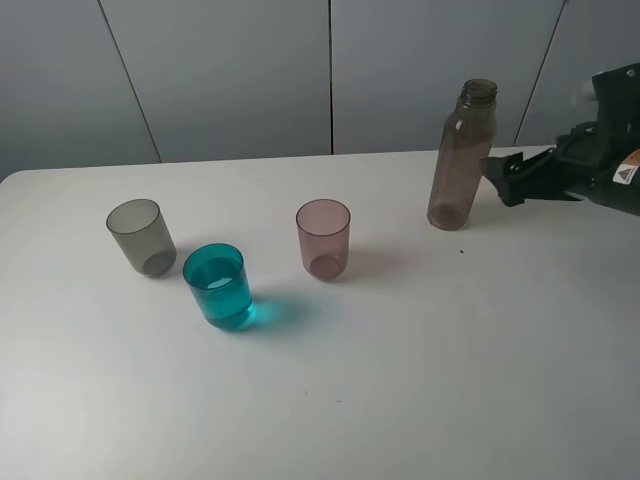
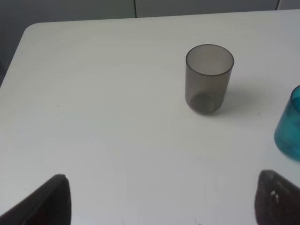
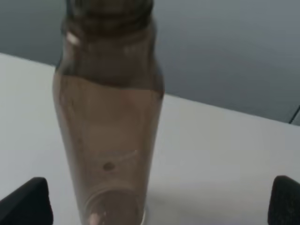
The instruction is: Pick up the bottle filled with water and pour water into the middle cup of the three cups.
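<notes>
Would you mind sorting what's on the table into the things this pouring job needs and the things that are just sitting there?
Belongs to the job:
- the bottle, upright at the back right
- the teal cup, already holding liquid
- the right gripper, open beside the bottle

Just sitting there:
- the grey cup, empty
- the pink cup, empty

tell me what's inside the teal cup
The teal cup holds clear liquid, filled to about three quarters. Nothing else shows inside it. The grey cup and pink cup beside it look empty.
</notes>
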Tool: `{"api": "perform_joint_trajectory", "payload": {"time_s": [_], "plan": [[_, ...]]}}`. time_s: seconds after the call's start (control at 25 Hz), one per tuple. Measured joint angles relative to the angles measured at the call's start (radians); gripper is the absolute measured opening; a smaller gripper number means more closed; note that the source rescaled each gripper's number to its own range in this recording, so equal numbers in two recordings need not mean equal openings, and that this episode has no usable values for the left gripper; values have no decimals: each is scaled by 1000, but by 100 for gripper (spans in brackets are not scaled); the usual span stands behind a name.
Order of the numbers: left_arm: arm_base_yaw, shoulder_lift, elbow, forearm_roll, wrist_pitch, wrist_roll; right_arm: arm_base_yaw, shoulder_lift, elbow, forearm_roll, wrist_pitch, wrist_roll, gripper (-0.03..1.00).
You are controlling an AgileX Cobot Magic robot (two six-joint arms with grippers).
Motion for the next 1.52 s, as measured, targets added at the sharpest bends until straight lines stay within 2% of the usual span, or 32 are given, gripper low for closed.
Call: {"api": "perform_joint_trajectory", "payload": {"time_s": [0.12, 0.16, 0.24, 0.32, 0.44, 0.52, 0.68, 0.76, 0.84, 0.96, 1.32, 1.52], "plan": [[0, 0, 0, 0, 0, 0, 0, -201, 0, 0, 112, 90, 100], [0, 0, 0, 0, 0, 0, 2, -273, -12, 0, 177, 119, 100], [0, 0, 0, 0, 0, -2, 26, -408, -63, 0, 353, 146, 100], [0, 0, 0, 0, 0, -2, 63, -512, -146, 2, 573, 156, 100], [0, 0, 0, 0, 0, -2, 124, -633, -272, 50, 850, 155, 100], [0, 0, 0, 0, 0, -2, 162, -692, -339, 116, 1020, 122, 100], [0, 0, 0, 0, 0, -2, 193, -777, -388, 314, 1321, -49, 100], [0, 0, 0, 0, 0, -2, 197, -814, -386, 359, 1465, -112, 100], [0, 0, 0, 0, 0, -2, 197, -858, -366, 370, 1570, -136, 100], [0, 0, 0, 0, 0, -2, 197, -954, -300, 370, 1650, -149, 100], [0, 0, 0, 0, 0, -2, 197, -1343, -56, 399, 1644, -157, 100], [0, 0, 0, 0, 0, -2, 197, -1502, -37, 418, 1639, -157, 100]]}}
